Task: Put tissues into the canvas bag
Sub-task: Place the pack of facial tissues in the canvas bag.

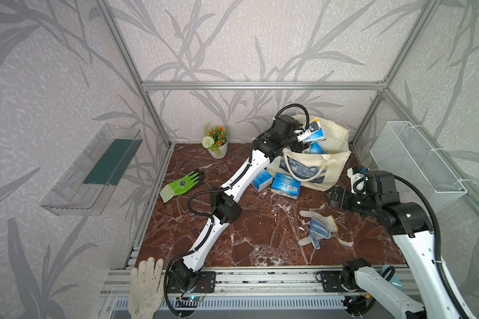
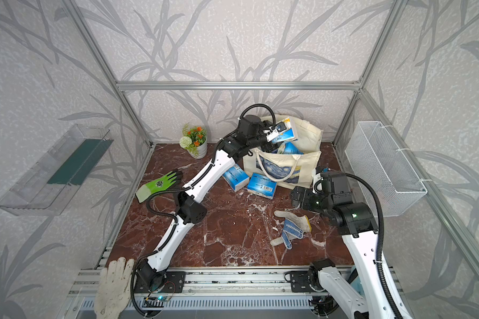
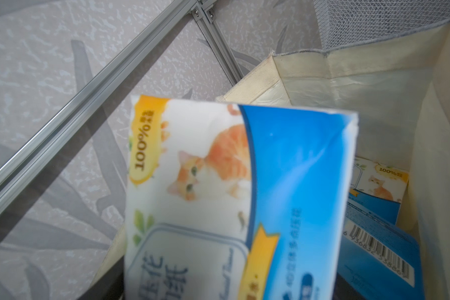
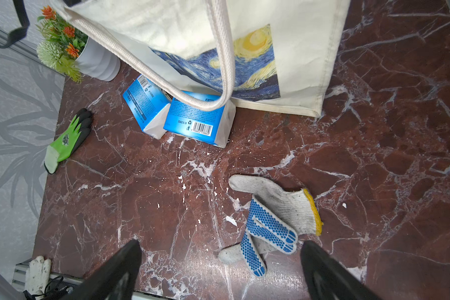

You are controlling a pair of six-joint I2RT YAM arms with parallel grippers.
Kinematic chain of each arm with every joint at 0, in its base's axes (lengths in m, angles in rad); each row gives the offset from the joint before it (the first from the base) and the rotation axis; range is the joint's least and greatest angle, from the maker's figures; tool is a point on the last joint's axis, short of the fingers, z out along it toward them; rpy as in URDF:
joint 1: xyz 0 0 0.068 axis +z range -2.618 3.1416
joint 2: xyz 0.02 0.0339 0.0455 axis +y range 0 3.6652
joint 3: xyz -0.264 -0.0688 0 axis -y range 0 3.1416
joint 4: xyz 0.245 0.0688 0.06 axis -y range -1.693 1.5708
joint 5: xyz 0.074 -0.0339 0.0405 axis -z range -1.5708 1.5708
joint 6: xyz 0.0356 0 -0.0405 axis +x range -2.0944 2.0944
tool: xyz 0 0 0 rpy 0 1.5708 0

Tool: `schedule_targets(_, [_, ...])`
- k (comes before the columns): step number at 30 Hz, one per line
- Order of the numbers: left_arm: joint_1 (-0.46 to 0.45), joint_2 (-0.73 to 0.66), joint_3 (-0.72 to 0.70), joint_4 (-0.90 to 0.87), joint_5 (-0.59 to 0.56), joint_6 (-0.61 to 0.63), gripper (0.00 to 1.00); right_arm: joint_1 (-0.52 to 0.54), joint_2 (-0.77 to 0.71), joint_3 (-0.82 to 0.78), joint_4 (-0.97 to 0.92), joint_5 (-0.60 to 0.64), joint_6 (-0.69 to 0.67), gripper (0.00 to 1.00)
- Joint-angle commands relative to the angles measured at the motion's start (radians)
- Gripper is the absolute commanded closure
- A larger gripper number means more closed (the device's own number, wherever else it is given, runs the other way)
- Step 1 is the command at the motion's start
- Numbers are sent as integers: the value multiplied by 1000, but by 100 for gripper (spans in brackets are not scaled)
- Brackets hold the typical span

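1. Your left pincer [image 1: 305,139] reaches out over the open mouth of the cream canvas tote bag with a blue swirling night-sky print [image 1: 333,165]. The bag stands at the back right of the red marble tabletop [image 1: 260,237].
2. At the pincer's tip sits a blue-and-white plastic-wrapped tissue pack with an orange cat print [image 3: 218,187], tilted above the bag's opening. The pack hides the fingers, so you cannot tell whether they clamp it or have let go.
3. Inside the bag, your left wrist view shows a cat-printed pack lying against the far wall [image 3: 379,185] and a blue pack with a barcode label [image 3: 379,254] nearer the camera.
4. Outside the bag, a blue barcode-printed tissue pack [image 4: 200,119] lies on the tabletop touching the bag's front. A second blue tissue pack [image 4: 146,104] lies touching it. The bag's white rope handle [image 4: 224,65] drapes over the first of these.
5. Your right pincer [image 4: 221,242] hovers above the tabletop in front of the bag, its jaws spread wide with nothing between them.
6. Near it lies a white knitted glove with blue dots and a yellow cuff [image 1: 317,227].
7. Farther out you have:
   - a green-and-black glove [image 1: 183,183] near the left edge;
   - a small white pot of orange and white flowers [image 1: 217,142] at the back;
   - a white wire mesh basket [image 1: 415,163] on the right wall;
   - a plain white knitted glove [image 1: 145,287] on the front rail.
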Motion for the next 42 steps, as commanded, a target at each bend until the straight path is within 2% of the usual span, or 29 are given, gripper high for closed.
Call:
schedule_targets(1, [1, -1, 18, -3, 17, 24, 18, -2, 6, 13, 26, -13, -5, 4])
schedule_targets(19, [1, -8, 16, -24, 28, -1, 13, -2, 49, 62, 61, -20, -3, 4])
schedule_targets(27, [7, -81, 16, -42, 55, -101, 10, -1, 117, 193, 104, -13, -5, 6])
schedule_targets(36, [11, -200, 15, -76, 59, -208, 8, -1, 282, 366, 191, -5, -12, 23])
schedule_targets(42, [21, -284, 19, -136, 12, -292, 7, -2, 457, 523, 227, 17, -20, 33])
